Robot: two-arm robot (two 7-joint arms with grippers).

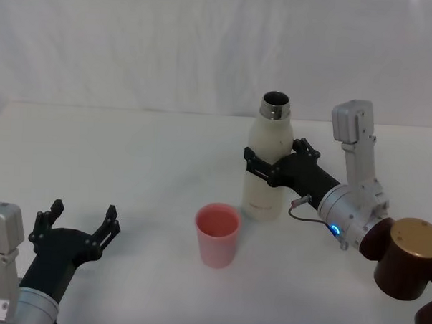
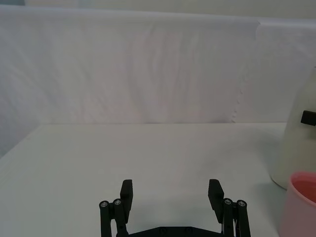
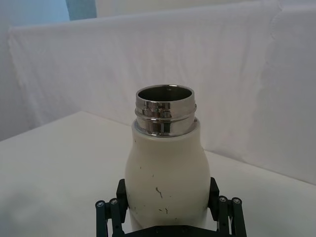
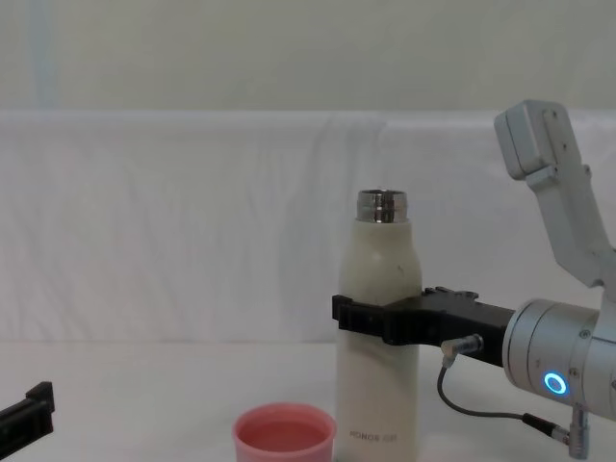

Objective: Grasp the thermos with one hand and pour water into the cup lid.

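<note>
Thermos: the cream-white thermos point(image 1: 267, 164) stands upright on the white table point(image 1: 129, 172), right of centre, its steel neck open at the top and its cap off.

My right gripper: my right gripper point(image 1: 262, 166) reaches in from the right and pinches the thermos at mid-body, one black jaw on each side of the bottle. In the right wrist view the bottle point(image 3: 167, 173) sits squarely between my fingers point(image 3: 122, 190), both touching its sides. The blue ring on my wrist glows in the chest view.

Cup lid: the pink cup lid point(image 1: 217, 234) stands upright, mouth up, on the table just near and left of the thermos, close to it but apart in the head view. From the chest view the cup lid point(image 4: 284, 433) sits low beside the bottle's base.

My left gripper: my left gripper point(image 1: 79, 224) rests low at the near left, well apart from cup and bottle, its jaws spread wide with nothing between them.
</note>
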